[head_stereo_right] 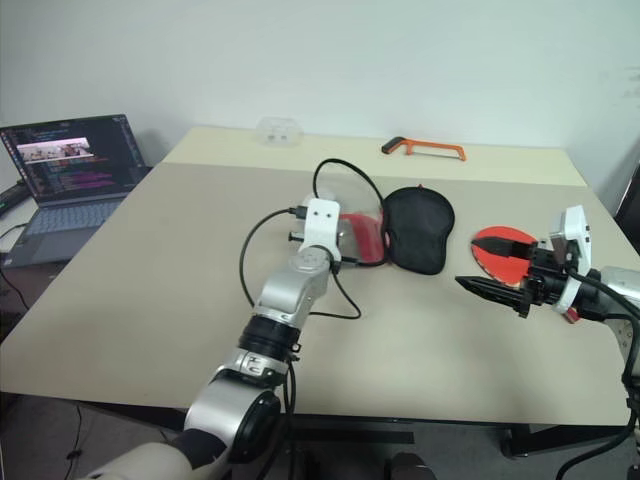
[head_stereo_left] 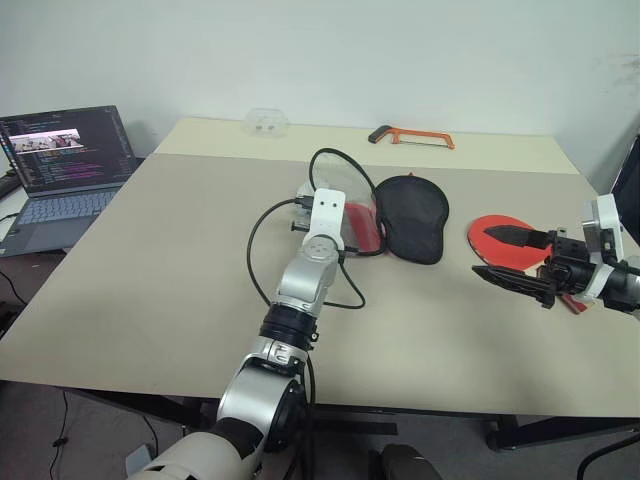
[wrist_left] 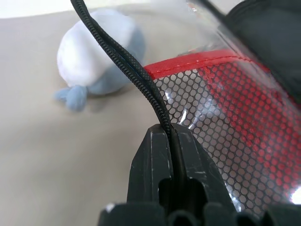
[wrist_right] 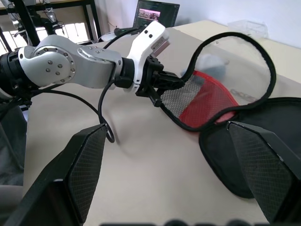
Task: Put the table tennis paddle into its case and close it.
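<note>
The case (head_stereo_left: 412,216) lies open at mid-table, its black half flat, with the table tennis paddle (head_stereo_left: 505,240) well apart near the right edge beside the wide-open right gripper (head_stereo_left: 512,262). The left wrist view alone shows the left gripper (wrist_left: 172,141) clamped on the case's zipper edging (wrist_left: 123,61), and a pale blue plush toy (wrist_left: 96,61) behind.

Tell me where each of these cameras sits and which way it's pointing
Head eyes: look forward and down over the table, both arms, case, paddle.
Left wrist: along the left gripper, shut on the case's zipper edging.
Right wrist: between the open right gripper fingers, toward the left arm.
Shared: the case.
</note>
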